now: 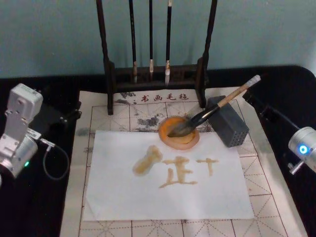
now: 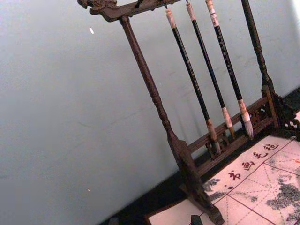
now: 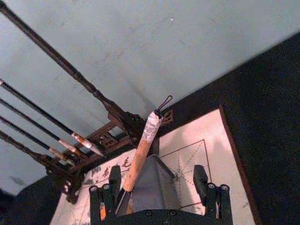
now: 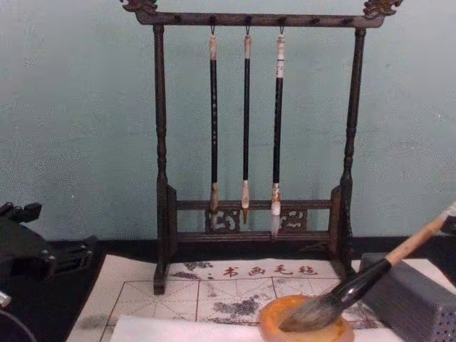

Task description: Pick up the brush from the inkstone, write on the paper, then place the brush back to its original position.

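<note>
The brush (image 1: pixel 212 111) lies with its bushy tip in the orange-rimmed inkstone (image 1: pixel 192 141) and its tan handle propped on a grey perforated block (image 1: pixel 229 126). In front of the inkstone the white paper (image 1: pixel 118 197) carries yellowish-brown strokes. My right gripper (image 3: pixel 157 172) stands open just behind the handle's upper end, holding nothing; the brush handle (image 3: pixel 140 154) and the block lie ahead of its fingers (image 3: pixel 200 180). In the head view the right gripper (image 1: pixel 253 100) shows beside the brush's top end. My left arm (image 1: pixel 19 131) is parked at the table's left, off the mat.
A dark wooden rack (image 4: pixel 253 142) with three slim black brushes (image 4: pixel 246 121) stands behind the inkstone. A beige felt mat (image 1: pixel 98 118) with a red grid lies under the paper. A black tabletop (image 1: pixel 291 94) surrounds the mat.
</note>
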Robot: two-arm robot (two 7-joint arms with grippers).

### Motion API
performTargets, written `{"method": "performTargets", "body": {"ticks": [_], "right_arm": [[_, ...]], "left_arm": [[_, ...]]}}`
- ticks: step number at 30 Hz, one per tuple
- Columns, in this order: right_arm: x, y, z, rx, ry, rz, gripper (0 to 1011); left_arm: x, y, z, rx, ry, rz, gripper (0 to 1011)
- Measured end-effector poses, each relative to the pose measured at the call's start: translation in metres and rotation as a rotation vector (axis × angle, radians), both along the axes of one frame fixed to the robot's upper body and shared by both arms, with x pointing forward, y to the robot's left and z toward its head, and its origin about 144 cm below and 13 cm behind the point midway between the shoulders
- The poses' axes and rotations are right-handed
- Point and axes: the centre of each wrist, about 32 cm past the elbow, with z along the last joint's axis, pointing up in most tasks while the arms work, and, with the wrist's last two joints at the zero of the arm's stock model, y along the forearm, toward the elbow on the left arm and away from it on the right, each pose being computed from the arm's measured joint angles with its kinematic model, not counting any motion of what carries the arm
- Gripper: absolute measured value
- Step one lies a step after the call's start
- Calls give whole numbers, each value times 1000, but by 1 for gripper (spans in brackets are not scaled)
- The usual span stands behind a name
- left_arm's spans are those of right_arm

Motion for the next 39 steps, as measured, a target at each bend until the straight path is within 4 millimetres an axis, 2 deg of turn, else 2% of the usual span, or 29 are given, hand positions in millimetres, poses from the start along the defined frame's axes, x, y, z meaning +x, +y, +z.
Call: {"method": "performTargets", "body": {"ticks": [16,30,39], "right_arm": [[15,16,7,142,78,-39,1000],[38,15,2,188,94,-43,1000],[42,16,2,201,92,-25,1000]], "left_arm": [[0,0,0,0,0,0,1001],[0,0,0,0,0,0,1001],[0,0,0,0,0,0,1001]]}}
